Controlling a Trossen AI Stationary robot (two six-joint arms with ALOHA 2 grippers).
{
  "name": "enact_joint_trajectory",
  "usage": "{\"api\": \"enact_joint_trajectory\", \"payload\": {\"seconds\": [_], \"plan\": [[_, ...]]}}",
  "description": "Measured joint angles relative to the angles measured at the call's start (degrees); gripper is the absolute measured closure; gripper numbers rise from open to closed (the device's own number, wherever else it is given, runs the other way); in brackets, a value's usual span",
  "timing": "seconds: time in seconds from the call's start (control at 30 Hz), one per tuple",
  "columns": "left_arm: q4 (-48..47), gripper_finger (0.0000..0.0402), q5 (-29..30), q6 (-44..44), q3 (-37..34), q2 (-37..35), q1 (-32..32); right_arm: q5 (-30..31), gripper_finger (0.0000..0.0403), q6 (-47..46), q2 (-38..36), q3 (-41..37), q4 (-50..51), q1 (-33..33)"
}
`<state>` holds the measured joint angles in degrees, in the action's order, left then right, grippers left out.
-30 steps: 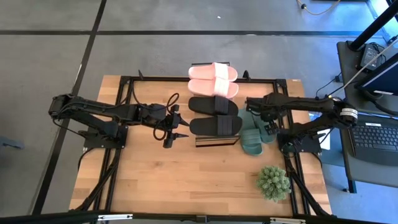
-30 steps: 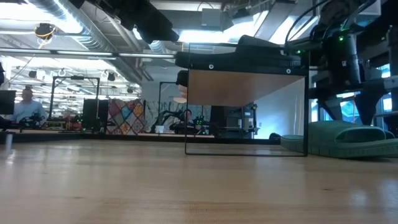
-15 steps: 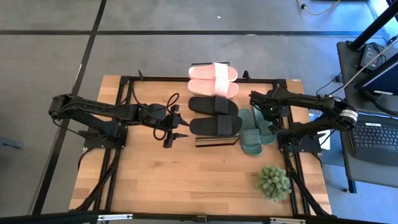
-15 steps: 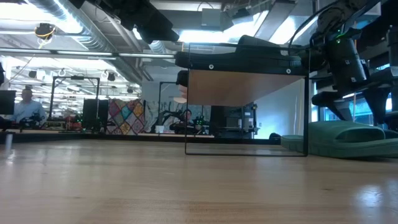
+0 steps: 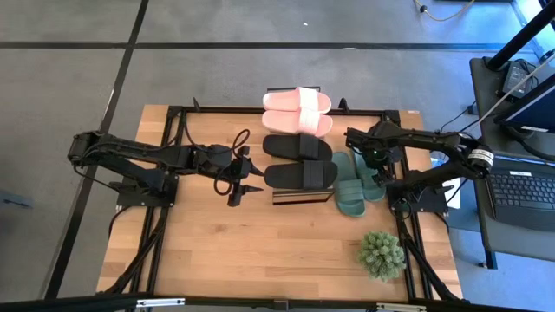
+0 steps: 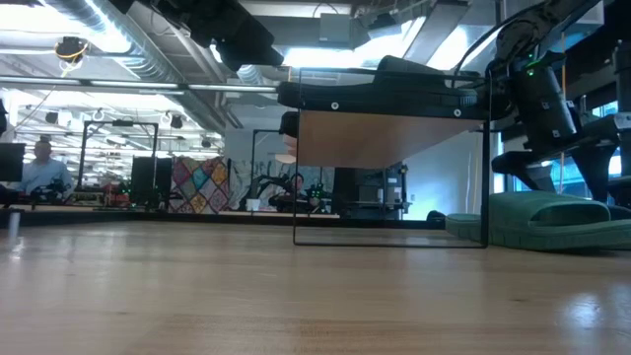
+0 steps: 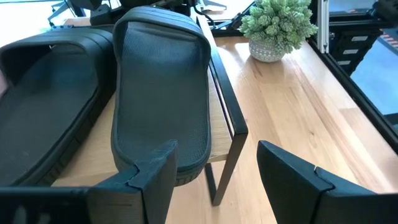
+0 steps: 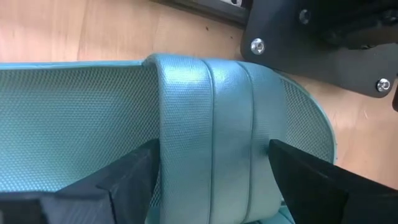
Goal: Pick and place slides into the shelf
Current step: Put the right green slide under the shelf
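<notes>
The shelf [image 5: 302, 197] stands mid-table, and its wood top [image 6: 389, 138] carries the black slides [image 5: 299, 160]. The pink slides [image 5: 297, 111] lie beyond them at the far edge. The green slides [image 5: 351, 192] rest soles down on the table, right of the shelf [image 6: 552, 219]. My right gripper [image 5: 371, 160] hangs open over the farther green slide, with one finger on either side of its strap [image 8: 217, 137]; no touch shows. My left gripper [image 5: 251, 180] waits open at the shelf's left end, facing a black slide [image 7: 158, 93].
A small potted plant [image 5: 381, 253] stands near the table's right near corner, also seen past the shelf [image 7: 277, 28]. Bare wood [image 5: 260, 251] lies in front of the shelf. A laptop on a side stand [image 5: 525, 191] sits beyond the right edge. People show in the room behind [image 6: 44, 163].
My right gripper has turned a little, staying open over the green slides. The slides and my left arm have kept still.
</notes>
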<state>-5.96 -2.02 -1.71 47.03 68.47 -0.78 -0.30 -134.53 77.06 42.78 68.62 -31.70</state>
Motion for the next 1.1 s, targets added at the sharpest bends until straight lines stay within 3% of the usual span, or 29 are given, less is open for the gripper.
{"api": "enact_joint_trajectory", "payload": {"seconds": [1.1], "plan": [[0.00,0.0189,-0.19,0.06,0.00,0.00,-0.02,0.20,0.0104,-0.20,0.04,-0.04,-1.26,0.00]]}}
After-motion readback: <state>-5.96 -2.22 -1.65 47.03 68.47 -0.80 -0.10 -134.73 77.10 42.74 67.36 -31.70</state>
